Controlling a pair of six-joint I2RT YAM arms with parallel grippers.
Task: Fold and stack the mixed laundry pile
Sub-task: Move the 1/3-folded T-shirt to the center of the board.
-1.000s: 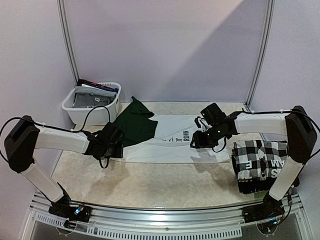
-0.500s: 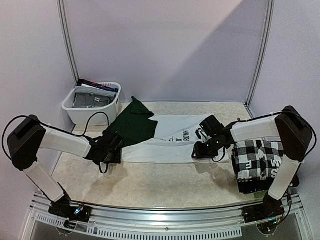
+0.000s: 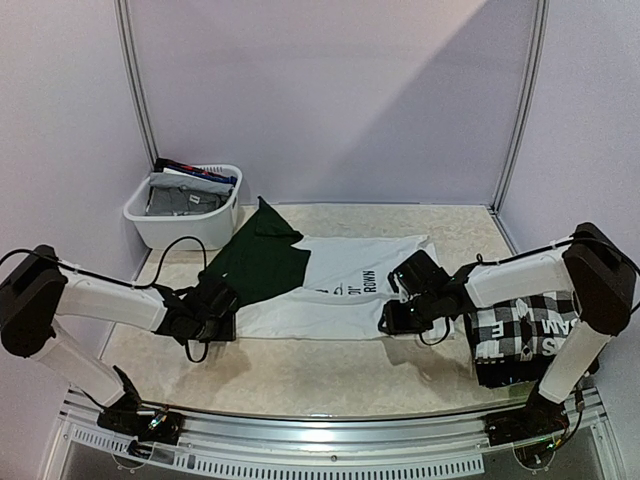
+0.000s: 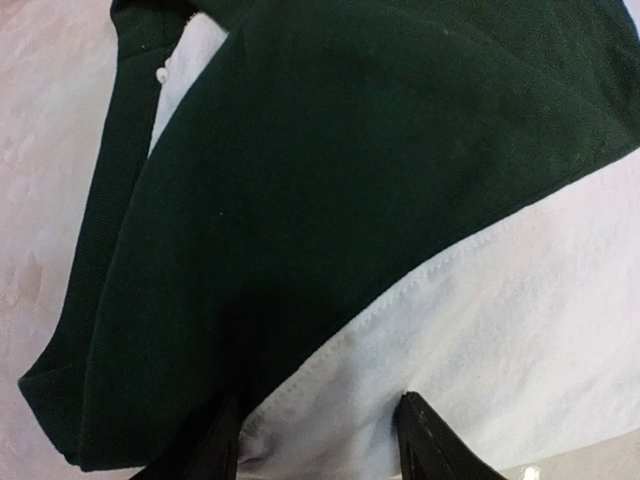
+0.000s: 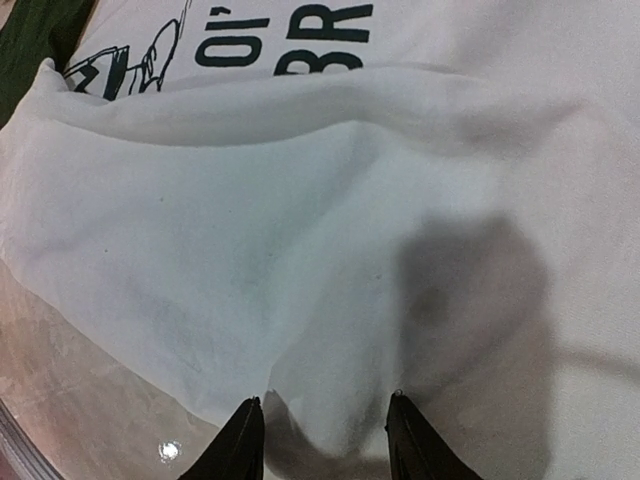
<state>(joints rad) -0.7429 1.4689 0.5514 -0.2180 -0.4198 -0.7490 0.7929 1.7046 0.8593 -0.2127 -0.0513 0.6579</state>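
The white cloth with a dark part [image 3: 320,312] lies spread flat on the tabletop [image 3: 300,375] between the two hands. Its dark green part [image 3: 255,265] runs off ahead of the left hand [image 4: 317,445], and dark printed lettering [image 5: 290,30] shows on the white, ahead of the right hand [image 5: 320,440]. A soft fold runs across the white just ahead of the right hand, and the near hem puckers at that hand's tips. The left hand sits low at the cloth's near left corner, its fingers partway apart. The stitched seam where green meets white lies between them. The right hand sits low at the near right corner, its fingers likewise partway apart with the white hem bunched in the gap. Whether either hand actually pinches the cloth or only straddles it cannot be told. To the outer side of the right hand, close by, lies a folded black-and-white checkered shirt [image 3: 525,320] with a black piece with white letters [image 3: 530,345] across it. Well beyond the left hand, at the far left corner, stands a white basket [image 3: 150,222] holding grey garments [image 3: 180,198]. Black cables loop along both arms just behind the hands.
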